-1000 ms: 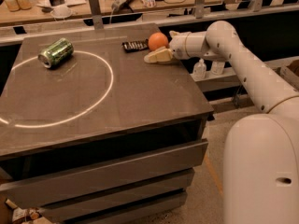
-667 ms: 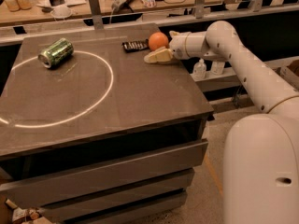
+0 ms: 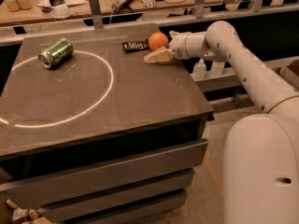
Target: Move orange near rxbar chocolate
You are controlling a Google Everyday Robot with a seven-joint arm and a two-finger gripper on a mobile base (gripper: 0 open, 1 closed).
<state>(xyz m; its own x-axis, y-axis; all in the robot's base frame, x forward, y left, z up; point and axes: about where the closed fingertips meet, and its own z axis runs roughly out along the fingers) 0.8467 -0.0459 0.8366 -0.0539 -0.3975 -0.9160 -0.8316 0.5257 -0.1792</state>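
Note:
The orange (image 3: 158, 40) rests on the dark table (image 3: 140, 97) at its far right, about a finger's width right of the rxbar chocolate (image 3: 135, 45), a flat black bar lying at the far edge. My gripper (image 3: 161, 46) reaches in from the right and stands open around the orange. Its near finger (image 3: 158, 56) lies on the table just in front of the orange. The far finger is mostly hidden behind the fruit.
A green can (image 3: 56, 52) lies on its side at the far left, on a white circle line (image 3: 100, 101) marked on the table. A cluttered wooden bench (image 3: 93, 3) runs behind. My arm (image 3: 243, 64) hangs over the table's right edge.

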